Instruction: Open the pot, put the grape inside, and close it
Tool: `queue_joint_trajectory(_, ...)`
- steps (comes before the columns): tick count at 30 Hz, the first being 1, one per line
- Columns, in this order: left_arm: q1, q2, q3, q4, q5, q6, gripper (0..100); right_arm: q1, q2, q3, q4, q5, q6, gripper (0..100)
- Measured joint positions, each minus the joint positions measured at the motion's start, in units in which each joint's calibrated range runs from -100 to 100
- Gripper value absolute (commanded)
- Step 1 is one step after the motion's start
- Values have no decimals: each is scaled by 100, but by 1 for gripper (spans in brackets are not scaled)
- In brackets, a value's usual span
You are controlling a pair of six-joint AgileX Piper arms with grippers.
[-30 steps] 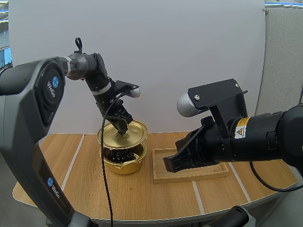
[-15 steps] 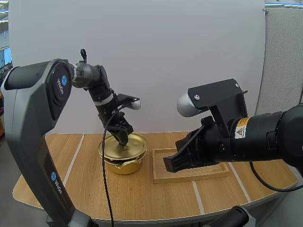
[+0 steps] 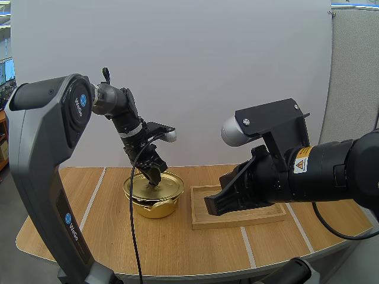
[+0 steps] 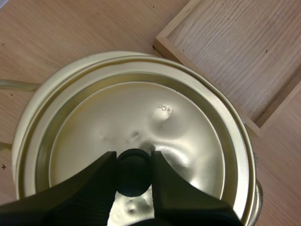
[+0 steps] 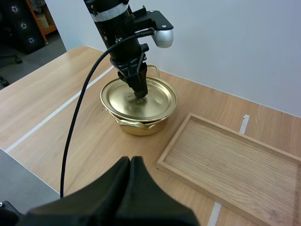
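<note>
The gold pot (image 3: pixel 153 205) stands on the table left of the wooden tray (image 3: pixel 260 216). Its gold lid (image 3: pixel 170 184) lies flat on the rim and covers the inside. My left gripper (image 3: pixel 155 179) reaches down onto the lid's middle. In the left wrist view my left gripper (image 4: pixel 134 160) is shut on the lid's black knob (image 4: pixel 134 175), pinched between both tips over the lid (image 4: pixel 178 117). My right gripper (image 3: pixel 216 206) hovers over the tray's front left corner, shut on nothing. The right wrist view has its fingers together as one wedge (image 5: pixel 130 162), facing the pot (image 5: pixel 136 126).
The wooden tray (image 5: pixel 225 160) lies to the right of the pot with nothing in it. Bare tabletop extends in front of the pot and to its left. A white wall stands close behind the table.
My left gripper has lowered the lid from a tilt above the pot down onto the rim, covering the dark grapes inside. The right arm has not moved.
</note>
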Motion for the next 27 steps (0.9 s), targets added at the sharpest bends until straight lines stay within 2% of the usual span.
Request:
queue_joint_trajectory(15, 0, -699, -227, 0, 128, 34, 0, 0, 0, 0, 0, 0, 0, 0)
queue_joint_trajectory(27, 0, -699, 97, 0, -872, 107, 0, 0, 0, 0, 0, 0, 0, 0)
